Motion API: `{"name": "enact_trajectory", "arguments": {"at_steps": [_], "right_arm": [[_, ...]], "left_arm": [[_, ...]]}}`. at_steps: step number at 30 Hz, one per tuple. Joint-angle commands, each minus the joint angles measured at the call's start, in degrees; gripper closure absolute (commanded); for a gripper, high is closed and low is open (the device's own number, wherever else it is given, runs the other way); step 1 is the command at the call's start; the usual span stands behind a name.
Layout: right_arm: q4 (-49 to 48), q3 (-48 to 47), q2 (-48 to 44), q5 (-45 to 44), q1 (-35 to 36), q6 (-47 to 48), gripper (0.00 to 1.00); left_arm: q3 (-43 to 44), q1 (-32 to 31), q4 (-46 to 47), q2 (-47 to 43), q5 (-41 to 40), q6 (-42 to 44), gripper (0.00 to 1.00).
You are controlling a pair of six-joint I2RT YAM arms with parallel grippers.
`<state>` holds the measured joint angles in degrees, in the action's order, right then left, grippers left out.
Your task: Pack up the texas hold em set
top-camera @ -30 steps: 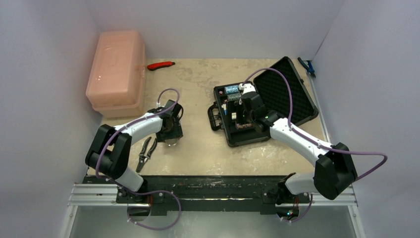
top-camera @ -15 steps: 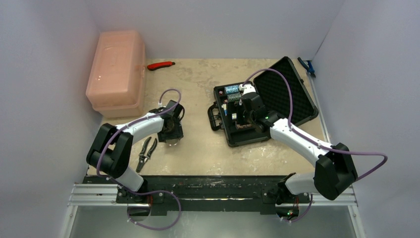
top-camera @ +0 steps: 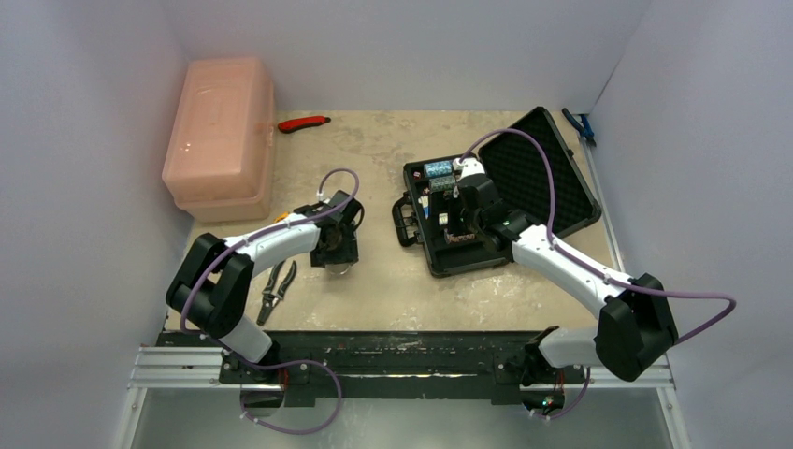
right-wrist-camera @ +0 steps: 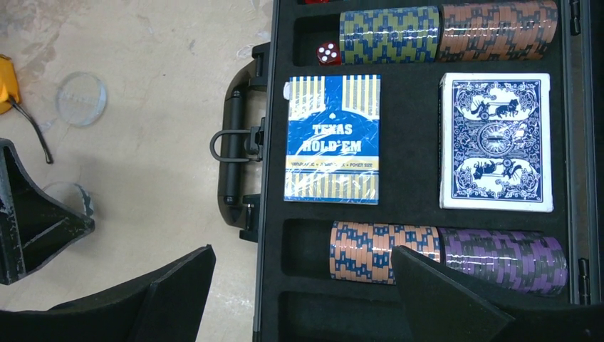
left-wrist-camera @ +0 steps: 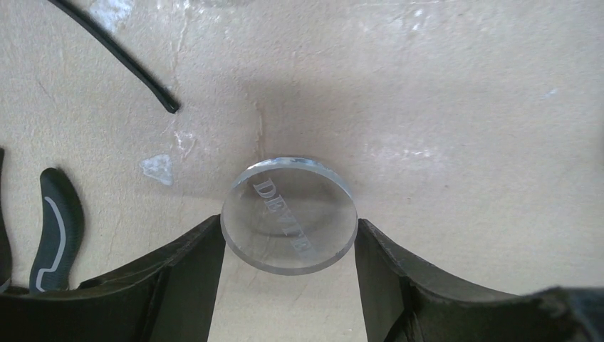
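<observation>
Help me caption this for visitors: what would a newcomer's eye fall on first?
The open black case, right of centre, with its bright chip rows and blue decks. Next, the clear engraved disc pinched between the left fingers, left of the case. The big pink bin at far left also stands out.

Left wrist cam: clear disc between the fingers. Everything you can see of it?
The dealer disc is thick, round and clear, seemingly acrylic, with frosted lettering that reads roughly DEALER. Its face is turned toward the camera. The left gripper pinches it by its rim, a finger on each side. Whether it rests on the table behind or is lifted, I cannot tell.
</observation>
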<state>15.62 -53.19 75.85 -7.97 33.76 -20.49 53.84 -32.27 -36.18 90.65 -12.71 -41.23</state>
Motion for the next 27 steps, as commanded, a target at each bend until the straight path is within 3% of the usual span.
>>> {"name": "enact_trajectory", "arguments": {"at_steps": [1, 27], "right_arm": [[-0.9, 0.3, -1.7, -1.2, 0.2, -0.1, 0.01], [0.3, 1.4, -5.7, -12.8, 0.1, -1.9, 0.01]], "left_arm": [[5.5, -2.0, -2.5, 0.4, -3.5, 0.9, 1.0], [23.2, -6.8, -6.6, 6.6, -1.8, 4.0, 1.0]]}}
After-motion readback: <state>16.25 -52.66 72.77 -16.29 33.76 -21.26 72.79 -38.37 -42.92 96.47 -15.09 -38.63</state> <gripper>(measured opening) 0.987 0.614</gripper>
